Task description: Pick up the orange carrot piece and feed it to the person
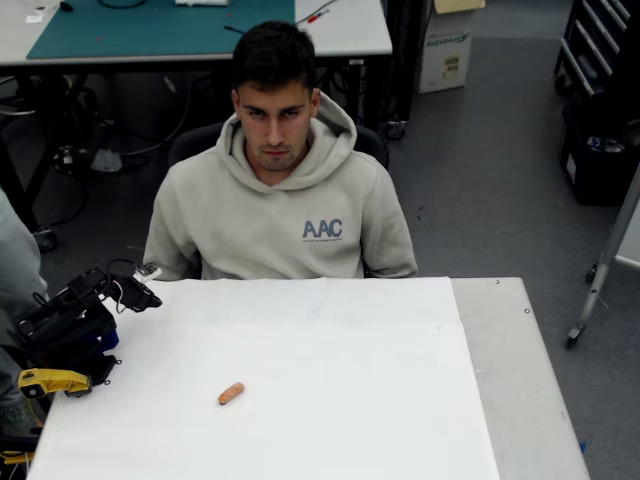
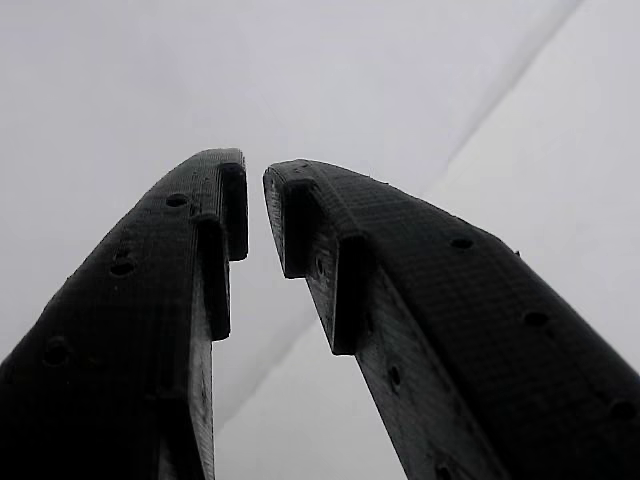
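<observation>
The orange carrot piece (image 1: pixel 231 393) lies on the white table (image 1: pixel 330 400), left of the middle and towards the front edge. My black arm sits folded at the table's left edge, and my gripper (image 1: pixel 143 297) points right near the back left corner, well apart from the carrot. In the wrist view my gripper (image 2: pixel 255 190) hangs over bare white tabletop, its two black fingers (image 2: pixel 330 260) almost touching at the tips with nothing between them. The person (image 1: pixel 280 200) in a beige-grey hoodie sits behind the table's far edge, facing it.
A grey sleeve (image 1: pixel 15 260) of another person shows at the left edge beside my arm. A bare grey strip (image 1: pixel 520 380) runs down the table's right side. Behind the seated person stands a desk with a green mat (image 1: pixel 150 25); a metal stand leg (image 1: pixel 600 285) is at the right.
</observation>
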